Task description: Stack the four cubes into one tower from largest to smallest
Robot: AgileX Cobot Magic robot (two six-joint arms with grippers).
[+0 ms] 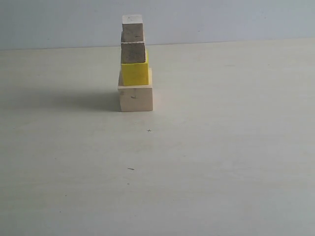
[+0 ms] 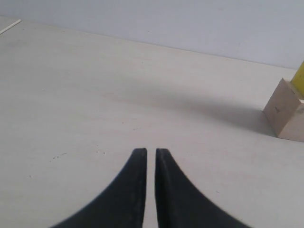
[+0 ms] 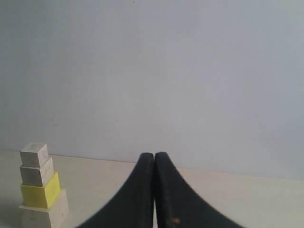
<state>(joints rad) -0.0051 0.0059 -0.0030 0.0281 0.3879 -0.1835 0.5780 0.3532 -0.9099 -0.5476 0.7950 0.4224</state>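
A tower stands on the table in the exterior view: the large pale wood cube (image 1: pixel 135 98) at the base, the yellow cube (image 1: pixel 134 73) on it, the smaller pale wood cube (image 1: pixel 133 52) above, the smallest pale wood cube (image 1: pixel 132 28) on top. The right wrist view shows the same column, from its large cube (image 3: pixel 43 214) up to the smallest (image 3: pixel 33 155), well off to one side of my right gripper (image 3: pixel 154 156), which is shut and empty. My left gripper (image 2: pixel 151 152) is shut on nothing, apart from the large cube (image 2: pixel 286 110). Neither arm appears in the exterior view.
The pale tabletop (image 1: pixel 206 162) stretches around the tower, with a blue-grey wall (image 1: pixel 221 19) behind its far edge. A thin white stick (image 2: pixel 10 26) lies at a far corner in the left wrist view.
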